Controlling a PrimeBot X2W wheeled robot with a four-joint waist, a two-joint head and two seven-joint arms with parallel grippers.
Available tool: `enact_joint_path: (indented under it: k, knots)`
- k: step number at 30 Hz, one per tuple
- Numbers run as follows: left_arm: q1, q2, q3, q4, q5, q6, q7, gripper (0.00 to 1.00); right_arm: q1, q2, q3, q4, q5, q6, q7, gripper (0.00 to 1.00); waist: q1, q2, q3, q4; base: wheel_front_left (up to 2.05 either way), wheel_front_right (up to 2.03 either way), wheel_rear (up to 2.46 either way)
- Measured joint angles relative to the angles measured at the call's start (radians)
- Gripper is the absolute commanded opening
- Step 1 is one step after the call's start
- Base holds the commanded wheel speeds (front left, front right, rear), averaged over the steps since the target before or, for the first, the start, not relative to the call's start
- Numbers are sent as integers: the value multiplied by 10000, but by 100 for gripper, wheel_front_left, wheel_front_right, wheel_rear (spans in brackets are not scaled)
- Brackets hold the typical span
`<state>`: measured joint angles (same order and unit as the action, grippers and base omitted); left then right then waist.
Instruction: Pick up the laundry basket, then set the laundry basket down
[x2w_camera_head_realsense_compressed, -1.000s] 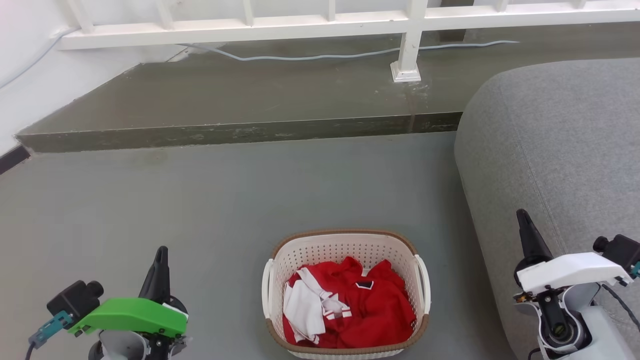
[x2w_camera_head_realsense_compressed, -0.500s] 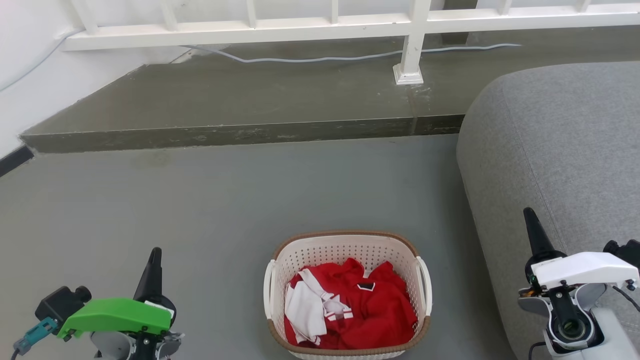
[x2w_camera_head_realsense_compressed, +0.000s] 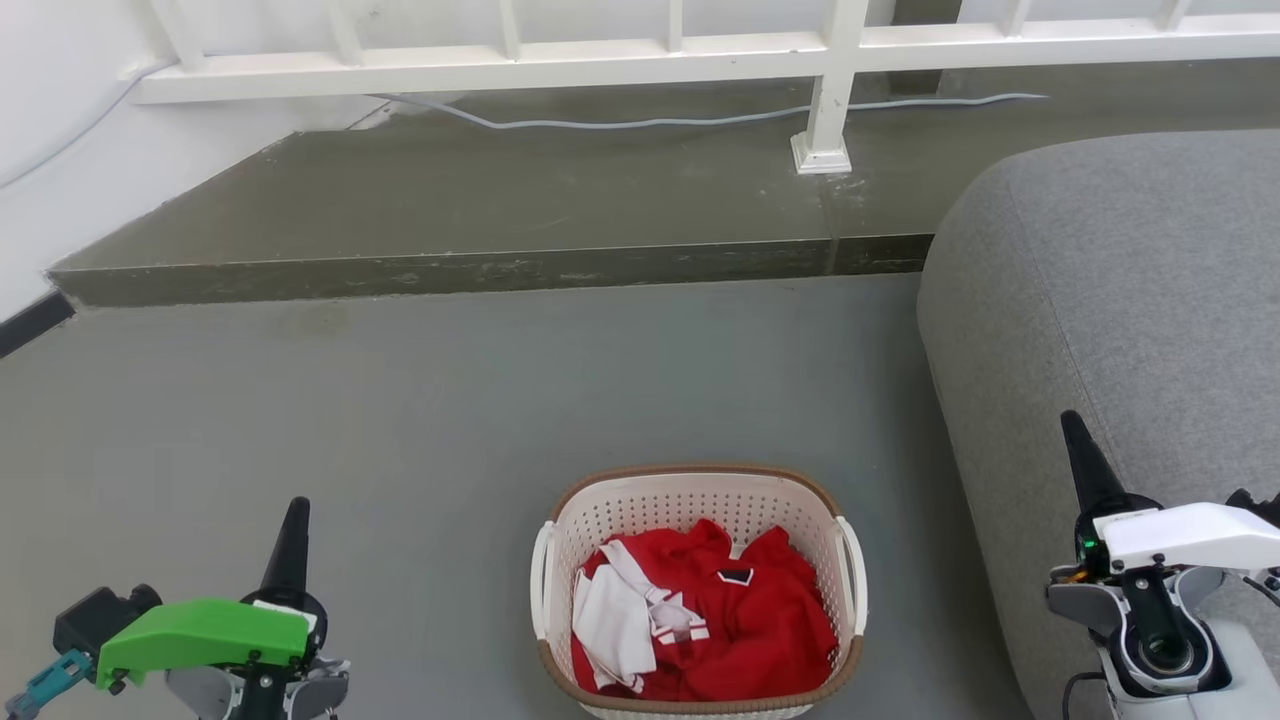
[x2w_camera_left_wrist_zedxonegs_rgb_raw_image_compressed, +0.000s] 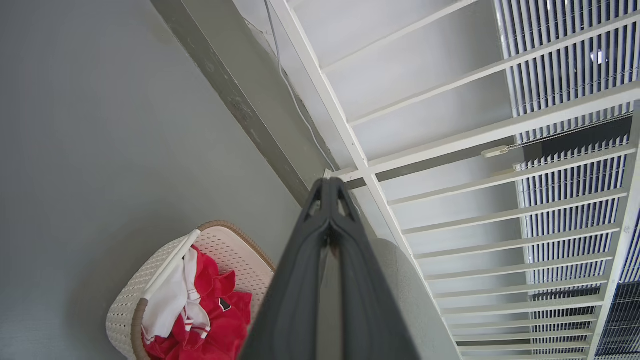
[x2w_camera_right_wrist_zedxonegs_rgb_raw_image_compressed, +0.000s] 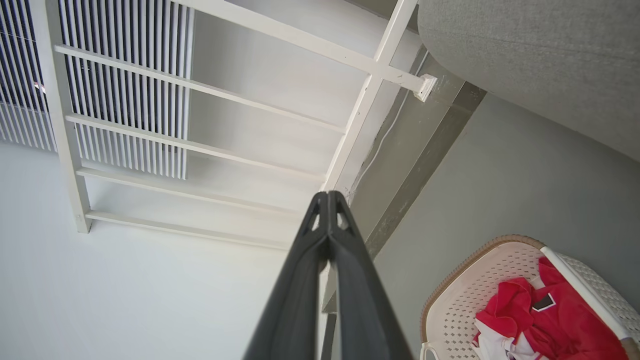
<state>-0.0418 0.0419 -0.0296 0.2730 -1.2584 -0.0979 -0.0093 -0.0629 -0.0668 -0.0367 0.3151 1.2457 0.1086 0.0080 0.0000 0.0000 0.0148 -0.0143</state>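
floor (x2w_camera_head_realsense_compressed: 450, 400): grey and bare, it takes the left and middle part of the head view.
sofa (x2w_camera_head_realsense_compressed: 1120, 300): grey fabric, at the right side of the frame, near the basket but apart from it.
step (x2w_camera_head_realsense_compressed: 500, 200): a darker raised platform across the upper part, with a white railing (x2w_camera_head_realsense_compressed: 600, 60) above it.
laundry basket (x2w_camera_head_realsense_compressed: 690, 505): bottom centre of the head view, upright on the floor, well apart from both grippers.
clothes (x2w_camera_head_realsense_compressed: 760, 630): red and white, inside the basket.
left gripper (x2w_camera_head_realsense_compressed: 296, 508): lower left, fingers pressed together, holding nothing.
right gripper (x2w_camera_head_realsense_compressed: 1072, 420): lower right, before the sofa, fingers pressed together, empty.
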Motion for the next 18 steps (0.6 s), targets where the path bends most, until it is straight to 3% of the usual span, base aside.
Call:
enact_joint_path:
  k: [18]
  knots:
    - [-32, 10, 495, 23, -2075, -128, 581, 0, -3, 136, -573, -161, 1992, 54, 562, 0, 0, 0, -71, 83, 0, 0, 0]
